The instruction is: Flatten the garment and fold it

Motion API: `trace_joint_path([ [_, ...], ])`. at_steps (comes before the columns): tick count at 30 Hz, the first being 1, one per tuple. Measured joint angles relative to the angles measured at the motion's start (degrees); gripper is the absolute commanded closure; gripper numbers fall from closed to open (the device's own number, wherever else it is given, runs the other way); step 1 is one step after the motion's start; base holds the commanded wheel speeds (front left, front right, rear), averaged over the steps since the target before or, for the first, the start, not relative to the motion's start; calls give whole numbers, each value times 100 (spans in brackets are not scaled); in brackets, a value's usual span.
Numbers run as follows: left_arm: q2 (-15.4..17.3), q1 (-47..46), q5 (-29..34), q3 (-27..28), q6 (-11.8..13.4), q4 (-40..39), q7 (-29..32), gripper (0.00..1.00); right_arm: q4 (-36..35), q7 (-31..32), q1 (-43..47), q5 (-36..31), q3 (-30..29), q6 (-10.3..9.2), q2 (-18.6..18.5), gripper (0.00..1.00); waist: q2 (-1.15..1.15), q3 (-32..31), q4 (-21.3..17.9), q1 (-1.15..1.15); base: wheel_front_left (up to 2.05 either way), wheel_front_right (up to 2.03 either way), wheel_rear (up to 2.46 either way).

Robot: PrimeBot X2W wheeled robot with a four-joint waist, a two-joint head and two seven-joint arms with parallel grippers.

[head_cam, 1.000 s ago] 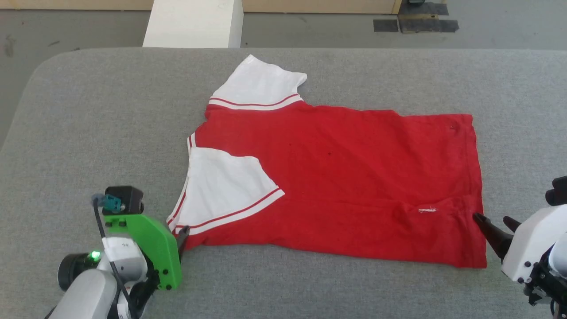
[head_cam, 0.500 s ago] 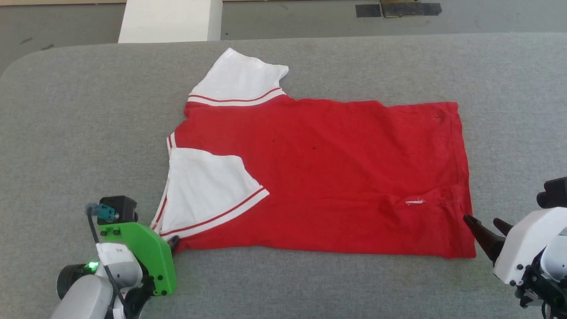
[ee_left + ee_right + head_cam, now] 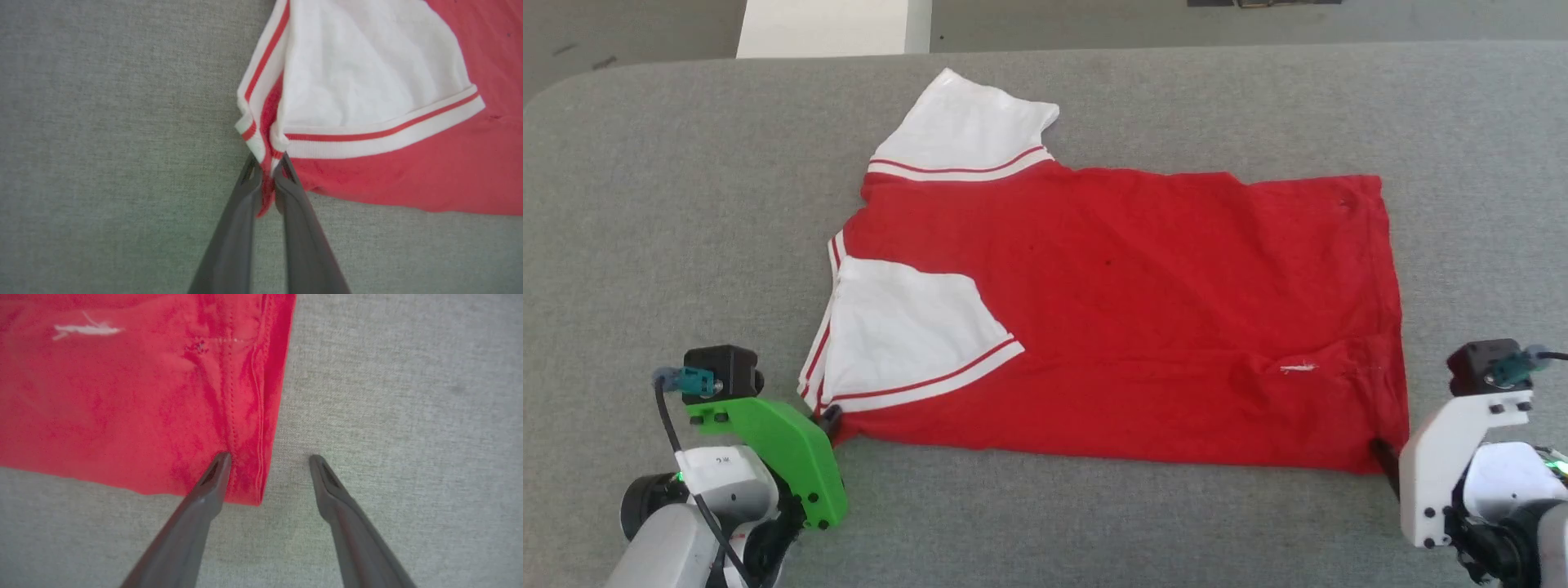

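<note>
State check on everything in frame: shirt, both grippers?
garment: laid out on the grey table, plain red up, near sleeve folded onto the body, far sleeve spread.
left gripper: shut on the garment's corner by the near sleeve.
right gripper: open, straddling the hem corner, nothing gripped.

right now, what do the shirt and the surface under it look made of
Garment: soft matte knit, likely cotton jersey; it wrinkles and has stitched hems. Table cover: grey matte cloth, woven or felt-like; a fine mottled weave shows up close.
</note>
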Motion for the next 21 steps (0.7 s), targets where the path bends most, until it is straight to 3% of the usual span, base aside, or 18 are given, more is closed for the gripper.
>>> trace_joint_path([
  [9,-10,1,-41,-41,0,-123,7,100,427,-168,-270,-197,322,-7,-32,0,0,163,194,0,0,0,0],
  [10,-12,3,-41,-44,0,-122,7,100,446,-167,-282,-194,326,-9,-40,68,0,157,200,0,0,0,0],
  [11,-16,6,-42,-45,0,-120,4,100,468,-169,-288,-155,332,-10,-56,100,0,141,203,0,0,0,0],
  [17,-63,78,-180,-25,0,-110,-58,100,524,-155,-363,157,302,-1,-102,100,0,-35,197,0,0,0,0],
  [21,-15,296,-235,127,160,-404,-23,100,210,162,-386,474,79,0,-408,100,0,-354,177,0,0,0,0],
])
